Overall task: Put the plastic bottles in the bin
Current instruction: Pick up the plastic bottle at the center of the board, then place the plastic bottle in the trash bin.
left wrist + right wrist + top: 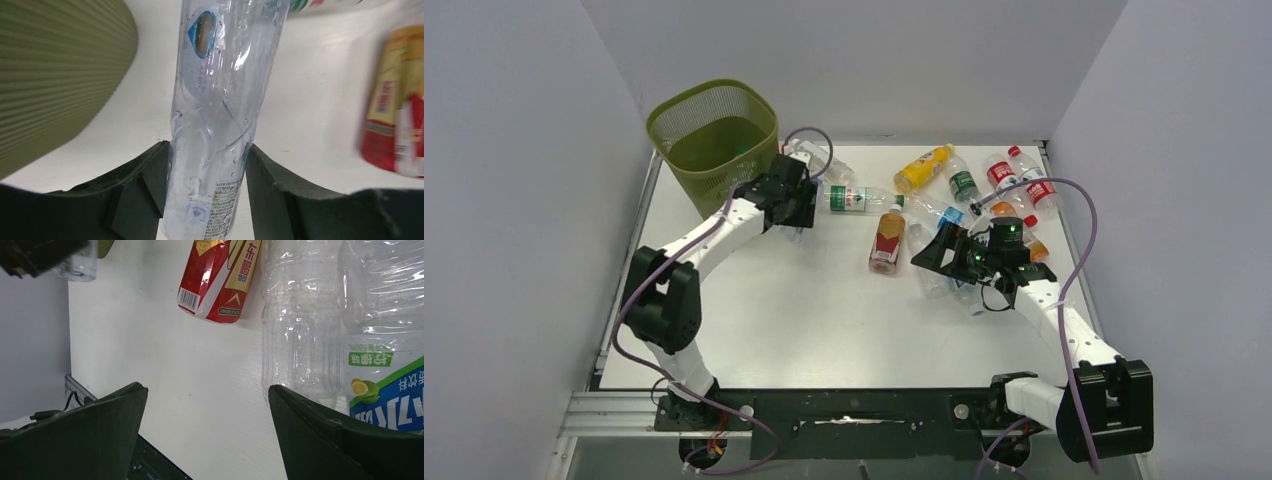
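White tabletop [824,320]: a clear bottle [220,90] is seemingly pinched by the left gripper [206,147] beside the bin [724,175]; the right gripper [207,390] is spread wide.

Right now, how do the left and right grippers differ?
1. The left gripper is clamped on a clear bottle. The right gripper is open, with only bare table between its fingers.
2. The left gripper sits beside the bin. The right gripper is at the bottle cluster on the table's right side.
Shared: both are low over the table.
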